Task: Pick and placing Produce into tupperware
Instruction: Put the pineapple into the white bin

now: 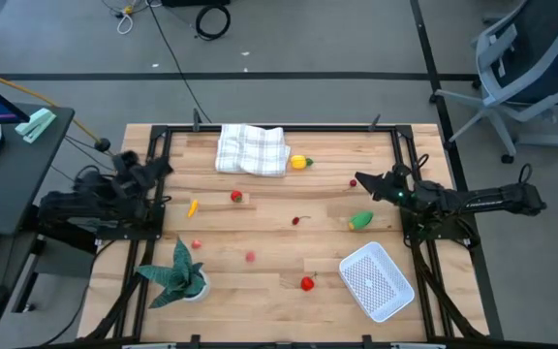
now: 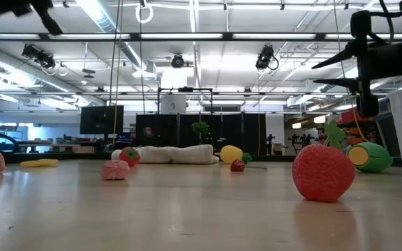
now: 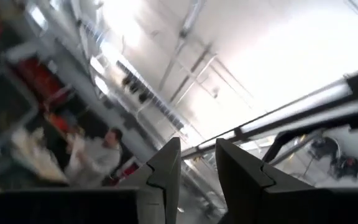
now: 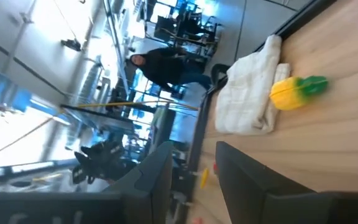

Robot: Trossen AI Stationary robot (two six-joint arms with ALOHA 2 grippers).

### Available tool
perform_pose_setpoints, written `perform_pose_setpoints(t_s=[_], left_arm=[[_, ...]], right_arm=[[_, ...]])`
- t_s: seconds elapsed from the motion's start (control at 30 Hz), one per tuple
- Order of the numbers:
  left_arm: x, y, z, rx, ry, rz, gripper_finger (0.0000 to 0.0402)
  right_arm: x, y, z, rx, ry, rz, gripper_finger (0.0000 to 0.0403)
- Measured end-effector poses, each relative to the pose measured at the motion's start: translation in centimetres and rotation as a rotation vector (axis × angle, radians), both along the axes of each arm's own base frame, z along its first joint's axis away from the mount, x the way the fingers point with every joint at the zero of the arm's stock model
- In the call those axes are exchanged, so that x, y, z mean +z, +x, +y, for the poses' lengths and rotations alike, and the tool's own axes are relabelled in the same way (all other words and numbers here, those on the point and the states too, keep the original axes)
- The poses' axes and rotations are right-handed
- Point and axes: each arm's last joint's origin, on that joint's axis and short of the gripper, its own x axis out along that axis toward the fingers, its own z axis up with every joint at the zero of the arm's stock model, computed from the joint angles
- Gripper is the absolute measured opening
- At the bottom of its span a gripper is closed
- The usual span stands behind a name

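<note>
Gripper fingers stand slightly apart and hold nothing on the right gripper point(image 1: 359, 180), which hangs above the wooden desk point(image 1: 279, 247) beyond the small white rectangular plastic tupperware point(image 1: 377, 281) with its dotted base. The left gripper point(image 1: 163, 167), also slightly parted and empty, moves at the desk's opposite edge, well apart from the tupperware. The container sits empty at the near right corner. Closest to it lie a green toy vegetable point(image 1: 361, 221) and a red toy strawberry point(image 1: 307, 283); a small dark red cherry point(image 1: 297, 220), a pinkish piece point(image 1: 250, 257), a red toy tomato point(image 1: 237, 197) and a thin yellow-orange pepper point(image 1: 193, 206) lie farther off. A yellow toy fruit with green leaves point(image 4: 296, 91) rests just beside the white checked folded cloth point(image 1: 251, 149), far from the tupperware. No piece is gathered yet. The risk from here: small rounded pieces may roll or squirt out of a pinch, and a grab near the cloth could snag fabric.
</note>
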Motion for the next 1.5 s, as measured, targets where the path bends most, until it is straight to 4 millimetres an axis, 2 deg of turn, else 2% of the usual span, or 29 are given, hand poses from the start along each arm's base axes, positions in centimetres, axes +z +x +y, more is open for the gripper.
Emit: perform_pose_setpoints(t_s=[0.13, 0.23, 0.33, 0.47, 0.57, 0.63, 0.73, 0.83, 0.97, 1.03, 1.13, 1.3, 1.4, 1.5], left_arm=[[3.5, -1.4, 0.0, 0.085, 0.118, 0.096, 0.0107], [6.3, -2.2, 0.1, 0.113, 0.162, 0.172, 0.0107], [8.8, -2.6, 0.1, 0.152, 0.224, 0.250, 0.0107], [11.8, -2.5, 0.1, 0.246, 0.334, 0.318, 0.0107], [13.7, -1.9, 0.1, 0.324, 0.429, 0.368, 0.0107], [14.7, -1.4, 0.2, 0.367, 0.465, 0.409, 0.0107], [15.6, -0.6, 0.2, 0.399, 0.476, 0.502, 0.0107], [15.9, 0.1, 0.3, 0.390, 0.459, 0.604, 0.0107], [15.9, 0.7, 0.3, 0.334, 0.402, 0.651, 0.0108], [15.7, 0.9, 0.3, 0.313, 0.373, 0.661, 0.0108], [15.6, 1.2, 0.3, 0.297, 0.350, 0.670, 0.0108], [15.6, 1.4, 0.3, 0.285, 0.331, 0.668, 0.0108], [15.5, 1.5, 0.2, 0.285, 0.331, 0.670, 0.0107], [15.5, 1.7, 0.2, 0.258, 0.347, 0.668, 0.0107]], right_arm=[[0.8, 0.0, -0.1, -0.001, 0.001, -0.093, 0.0132], [3.4, -0.5, -0.2, -0.010, -0.070, -0.298, 0.0132], [8.0, -1.8, -0.1, -0.037, -0.336, -0.449, 0.0132], [15.5, -3.6, 0.3, -0.080, -0.718, -0.470, 0.0132], [21.3, -4.0, 0.6, -0.079, -0.948, -0.376, 0.0132], [24.8, -3.2, 0.7, -0.035, -1.058, -0.259, 0.0133], [28.7, -0.5, 0.6, 0.040, -1.138, 0.009, 0.0137], [30.8, 2.9, 0.1, 0.140, -1.140, 0.385, 0.0150], [30.3, 7.4, -1.0, 0.317, -1.059, 0.888, 0.0182], [29.1, 9.7, -1.7, 0.407, -1.014, 1.107, 0.0202], [27.2, 12.6, -2.8, 0.516, -0.979, 1.347, 0.0233], [22.0, 17.5, -4.8, 0.766, -0.982, 1.607, 0.0276], [19.1, 19.5, -5.9, 0.966, -1.043, 1.681, 0.0290], [16.2, 21.3, -7.3, 1.095, -1.064, 1.754, 0.0295]])
